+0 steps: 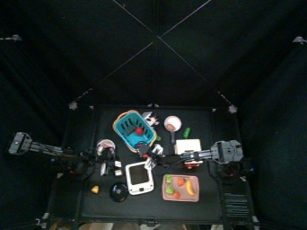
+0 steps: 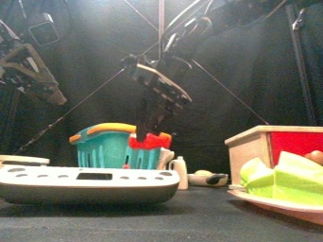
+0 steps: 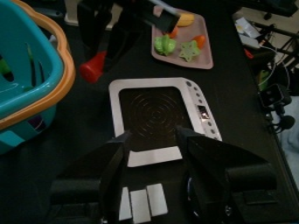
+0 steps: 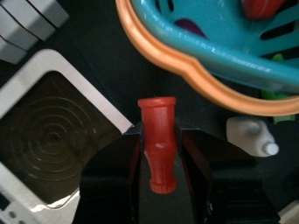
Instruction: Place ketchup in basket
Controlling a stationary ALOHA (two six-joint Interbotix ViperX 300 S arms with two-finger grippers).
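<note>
Your right gripper (image 4: 160, 162) is clenched on the ketchup (image 4: 156, 140), a light, stiff, probably slick bottle pinched mid-body beside the basket (image 4: 222, 52), near the table's middle. Your left gripper (image 3: 155, 166) hangs released near the front-left.

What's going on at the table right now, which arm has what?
The right gripper is shut on the ketchup, a small red bottle, and holds it in the air just outside the teal basket, beside its orange rim and next to the white induction cooktop. The bottle is not in the basket yet. The left gripper hangs open to the left of the cooktop and holds nothing. The pink tray with food pieces sits apart on the table.
</note>
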